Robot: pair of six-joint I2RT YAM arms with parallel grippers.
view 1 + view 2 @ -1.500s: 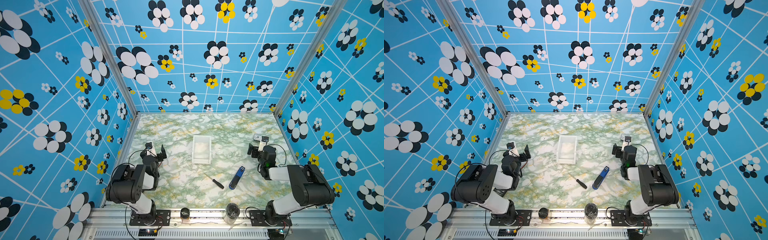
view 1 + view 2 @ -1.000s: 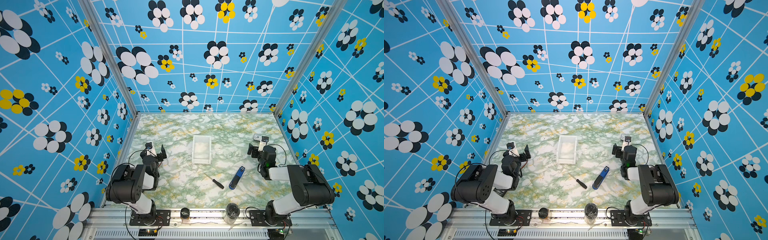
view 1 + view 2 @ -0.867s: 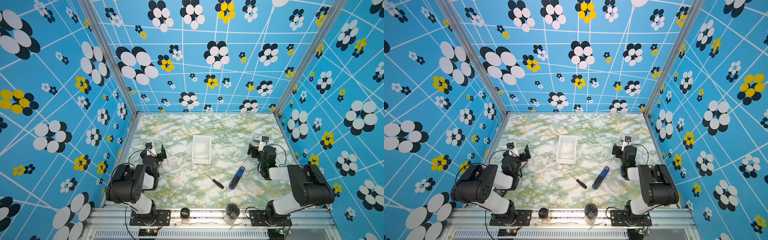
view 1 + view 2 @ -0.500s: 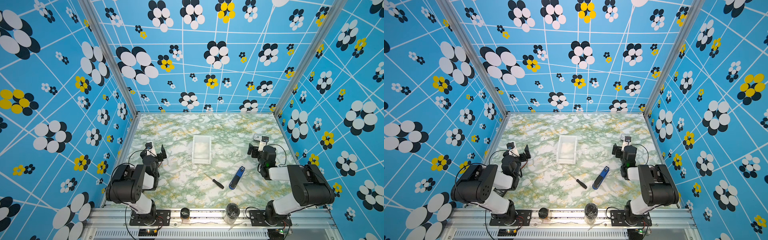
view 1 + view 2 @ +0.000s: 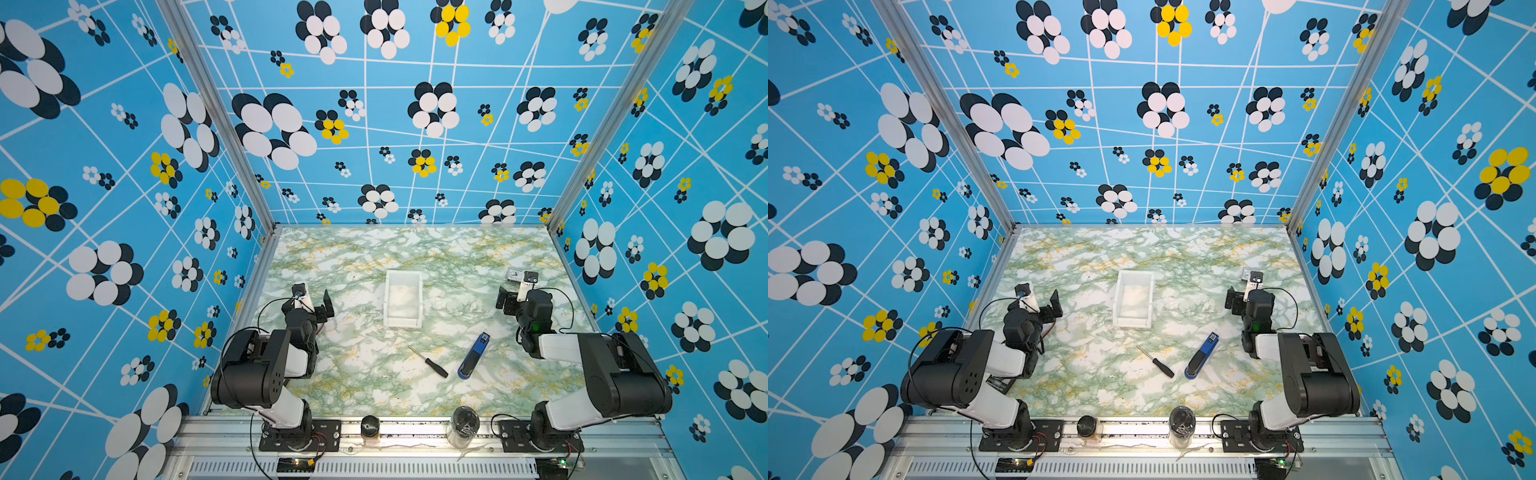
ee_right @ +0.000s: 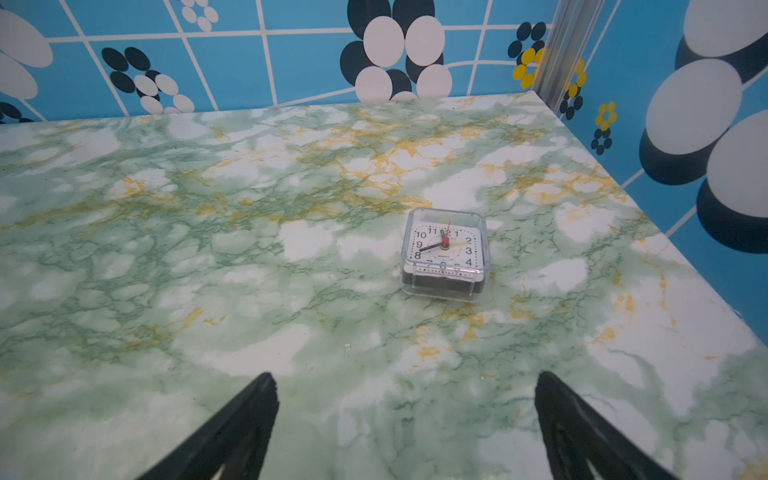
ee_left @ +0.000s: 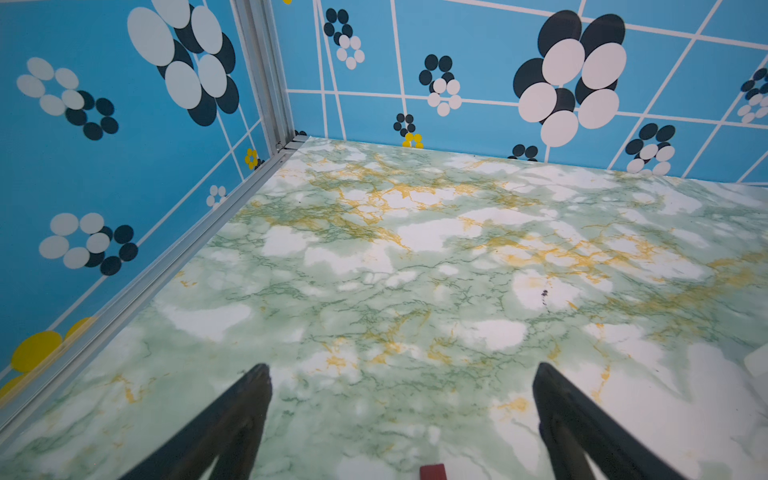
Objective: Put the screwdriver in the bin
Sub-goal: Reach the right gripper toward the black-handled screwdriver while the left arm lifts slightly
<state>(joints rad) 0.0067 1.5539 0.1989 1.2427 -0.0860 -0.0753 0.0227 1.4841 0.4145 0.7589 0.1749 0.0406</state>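
Observation:
The screwdriver (image 5: 430, 363) (image 5: 1158, 363), black-handled with a thin silver shaft, lies flat on the marble table in front of the bin. In both top views the white bin (image 5: 402, 325) (image 5: 1133, 323) stands open-topped at mid-table with nothing in it. My left gripper (image 5: 314, 296) (image 5: 1040, 297) (image 7: 401, 370) rests open at the left edge, far from both. My right gripper (image 5: 516, 291) (image 5: 1244, 291) (image 6: 405, 377) is open at the right side. Nothing is held between either pair of fingers. Neither wrist view shows the screwdriver.
A blue-and-black stapler (image 5: 473, 355) (image 5: 1202, 355) lies just right of the screwdriver. A small clear-cased clock (image 6: 444, 249) (image 5: 515, 274) sits just beyond my right gripper. A short dark jar (image 5: 370, 426) and a taller jar (image 5: 463, 422) stand on the front rail. Patterned walls enclose three sides.

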